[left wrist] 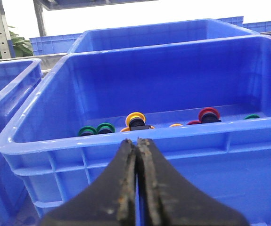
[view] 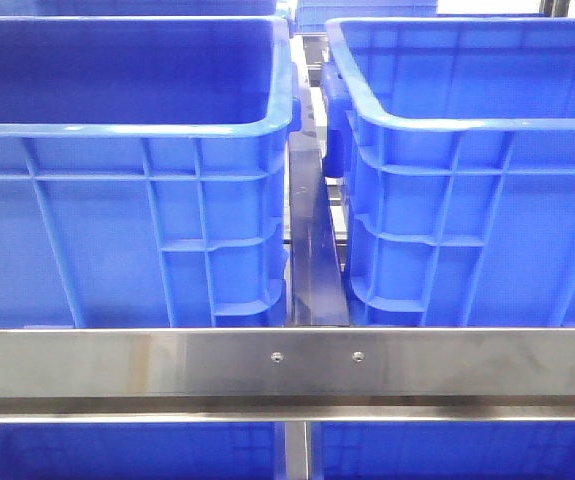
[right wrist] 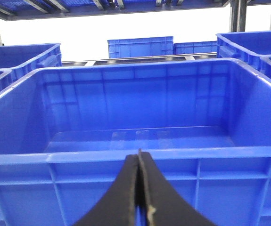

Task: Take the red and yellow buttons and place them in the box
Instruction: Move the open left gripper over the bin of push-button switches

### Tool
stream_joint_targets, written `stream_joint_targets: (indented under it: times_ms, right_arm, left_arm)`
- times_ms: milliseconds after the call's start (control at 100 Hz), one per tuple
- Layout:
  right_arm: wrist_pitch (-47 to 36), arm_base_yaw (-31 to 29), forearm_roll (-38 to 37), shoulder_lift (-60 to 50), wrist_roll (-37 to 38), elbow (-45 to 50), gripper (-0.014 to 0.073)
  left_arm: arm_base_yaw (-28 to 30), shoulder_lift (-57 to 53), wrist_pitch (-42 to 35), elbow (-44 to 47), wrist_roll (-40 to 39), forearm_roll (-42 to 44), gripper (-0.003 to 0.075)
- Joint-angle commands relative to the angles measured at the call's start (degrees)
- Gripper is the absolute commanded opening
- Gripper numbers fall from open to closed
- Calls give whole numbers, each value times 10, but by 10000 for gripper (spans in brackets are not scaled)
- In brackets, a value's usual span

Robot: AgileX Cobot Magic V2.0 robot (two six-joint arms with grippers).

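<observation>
Two ribbed, thick-rimmed bright-blue plastic crates stand side by side behind a brushed steel rail [view: 287, 362]. The left wrist view looks into a crate [left wrist: 140, 136] holding round buttons: a yellow button [left wrist: 135, 119], a red button [left wrist: 209, 114] and green buttons [left wrist: 96, 129]. The box [right wrist: 140, 157] before the right arm has nothing in it. The left claw [left wrist: 137, 179] and the right claw [right wrist: 139, 188] are both pressed together, gripping nothing.

From my left wrist I see a yellow button [left wrist: 135, 119] standing on edge near the middle of a blue crate's floor, and a red button [left wrist: 209, 114] tilted up just to its side, among other small rings. My right wrist looks into the box [right wrist: 140, 155], a bright-blue ribbed crate with a thick rolled rim, upright, its smooth floor showing.
</observation>
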Motion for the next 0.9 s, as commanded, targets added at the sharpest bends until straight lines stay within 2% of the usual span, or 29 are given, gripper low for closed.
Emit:
stream_joint_targets:
  times_ms: [0, 290, 430, 630, 780, 890]
  right_arm:
    - [-46, 1, -4, -15, -3, -11, -57]
    - [-46, 1, -4, -15, -3, -11, -57]
    - [-46, 1, -4, -15, -3, -11, -57]
    - [-46, 1, -4, -15, -3, -11, -57]
    - [-46, 1, -4, -15, -3, -11, -57]
    - [-46, 1, -4, -15, -3, -11, -57]
  left_arm:
    - [1, -20, -45, 24, 0, -6, -19]
    - [1, -20, -54, 19, 0, -6, -19]
    - [1, -17, -21, -19, 0, -26, -19]
    - [1, 33, 74, -136, 0, -55, -19]
    - [1, 120, 136, -244, 0, -55, -19]
    - [1, 196, 210, -335, 0, -55, -19]
